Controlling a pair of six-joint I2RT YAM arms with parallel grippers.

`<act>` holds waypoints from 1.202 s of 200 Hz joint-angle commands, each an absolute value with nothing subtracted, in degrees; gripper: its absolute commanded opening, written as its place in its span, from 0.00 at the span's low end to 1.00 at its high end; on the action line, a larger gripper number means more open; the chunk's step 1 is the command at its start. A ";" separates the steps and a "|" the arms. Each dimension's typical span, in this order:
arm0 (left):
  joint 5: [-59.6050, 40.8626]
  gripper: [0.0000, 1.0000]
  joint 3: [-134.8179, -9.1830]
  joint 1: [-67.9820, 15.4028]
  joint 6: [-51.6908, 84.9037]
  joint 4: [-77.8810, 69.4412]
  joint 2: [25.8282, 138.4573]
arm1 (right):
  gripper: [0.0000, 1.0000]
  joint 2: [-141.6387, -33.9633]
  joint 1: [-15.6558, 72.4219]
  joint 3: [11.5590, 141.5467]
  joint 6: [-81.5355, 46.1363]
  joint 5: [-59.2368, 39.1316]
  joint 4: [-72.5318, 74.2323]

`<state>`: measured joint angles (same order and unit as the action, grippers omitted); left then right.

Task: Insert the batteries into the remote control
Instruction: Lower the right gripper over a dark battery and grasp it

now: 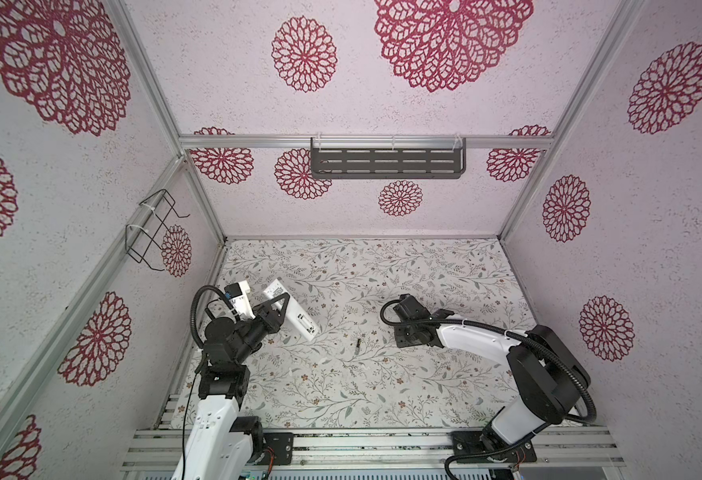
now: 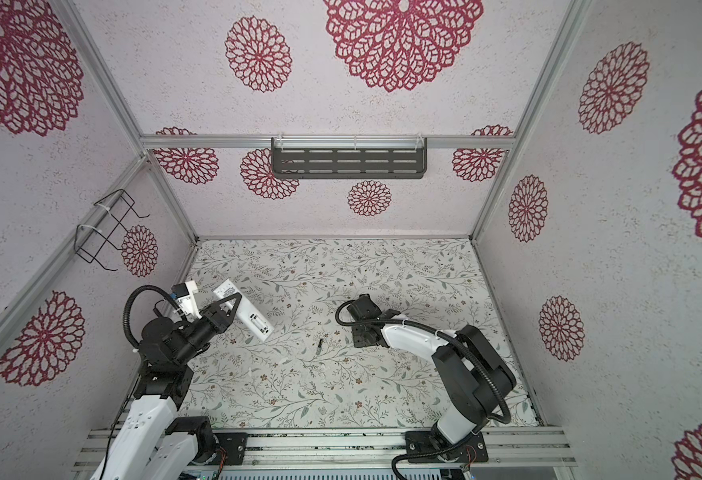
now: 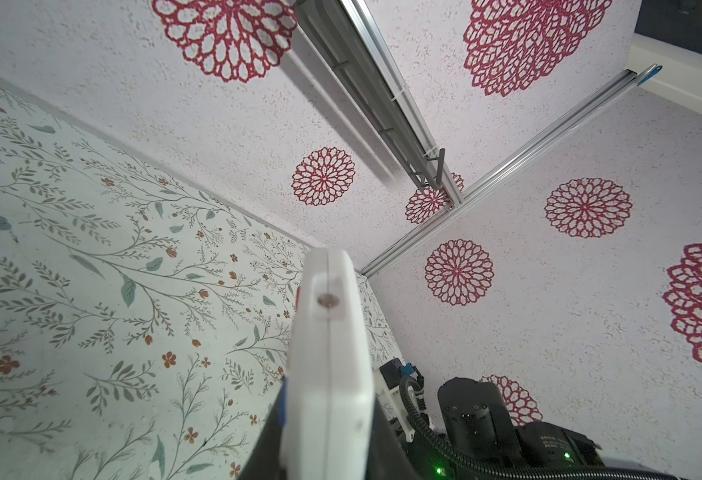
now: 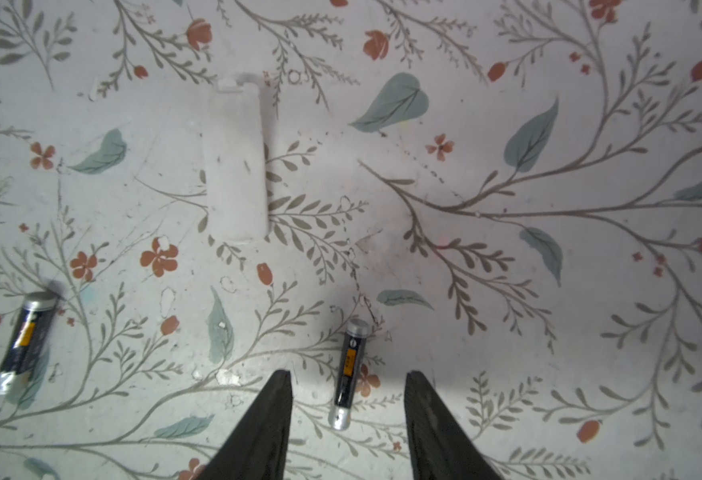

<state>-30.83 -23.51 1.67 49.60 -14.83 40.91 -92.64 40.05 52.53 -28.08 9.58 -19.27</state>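
Floral tabletop bears one battery lying lengthwise between your right gripper's parted fingers, lined up for a pinch across it, the other battery and the loose cover lying aside, while your left gripper clamps the remote control, bay upturned for loading.
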 commanded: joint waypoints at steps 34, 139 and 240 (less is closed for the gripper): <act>-32.25 0.12 -23.73 1.81 50.04 -20.17 42.04 | 0.46 -93.29 39.81 51.70 -27.80 8.46 -17.91; -32.83 0.13 -23.31 1.76 50.89 -21.60 43.16 | 0.37 -93.67 39.55 49.55 -28.38 6.95 -16.44; -32.70 0.13 -22.86 1.67 50.80 -21.66 43.07 | 0.34 -92.22 40.30 47.46 -29.44 7.36 -17.65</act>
<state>-32.53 -23.46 1.67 50.63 -19.42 43.51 -93.71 39.90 48.82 -28.14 7.27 -14.70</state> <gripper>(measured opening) 0.213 0.344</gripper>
